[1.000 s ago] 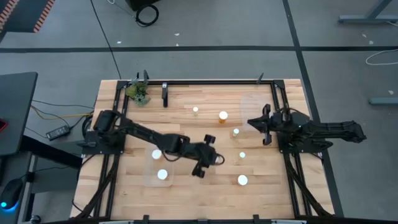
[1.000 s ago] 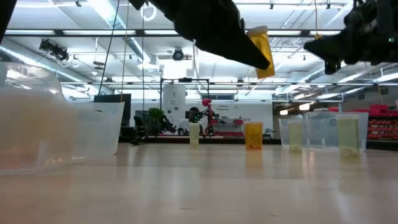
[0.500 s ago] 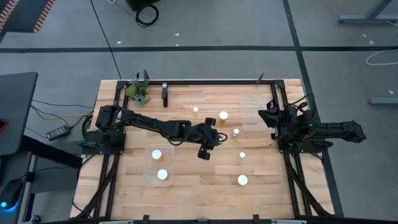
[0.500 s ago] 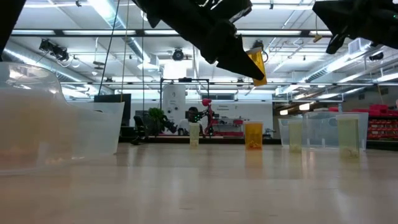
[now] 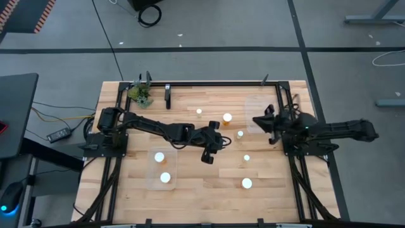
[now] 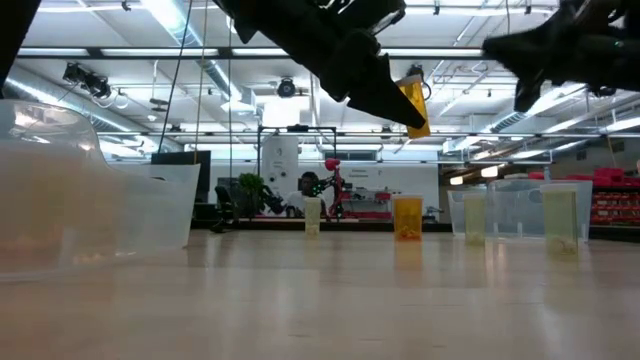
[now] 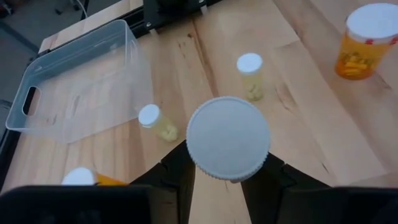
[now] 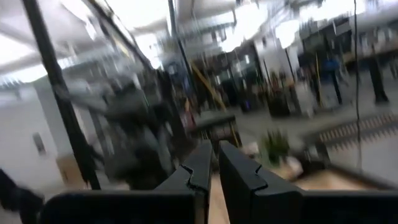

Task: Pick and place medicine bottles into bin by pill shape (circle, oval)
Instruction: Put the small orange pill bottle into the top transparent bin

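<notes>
The left gripper (image 5: pixel 211 147) hangs above the middle of the pale wooden table (image 5: pixel 196 190), clenched on a small amber translucent medicine bottle with a round white cap (image 7: pixel 228 147) — in the low view the bottle (image 6: pixel 412 100) rides high off the wood, tilted. So the step in hand looks like the carry: a bottle picked and on its way to a bin.

Two clear plastic bins (image 5: pixel 160 168) are in reach. One lies toward seven o'clock from the gripper and already holds two white-capped bottles (image 5: pixel 165 178); the other clear bin (image 5: pixel 256 114) sits toward two o'clock, near the table's far right, and looks empty in the left wrist view. Loose bottles (image 5: pixel 226 118) stand between twelve and four o'clock of the gripper.

The next move calls for settling the pill shape — I cannot read it here — then holding the left gripper still while the right one comes over to meet it at the bottle.

The right gripper (image 5: pixel 268 123) moves quickly above the far-right bin's edge, fingers pressed together on nothing.
</notes>
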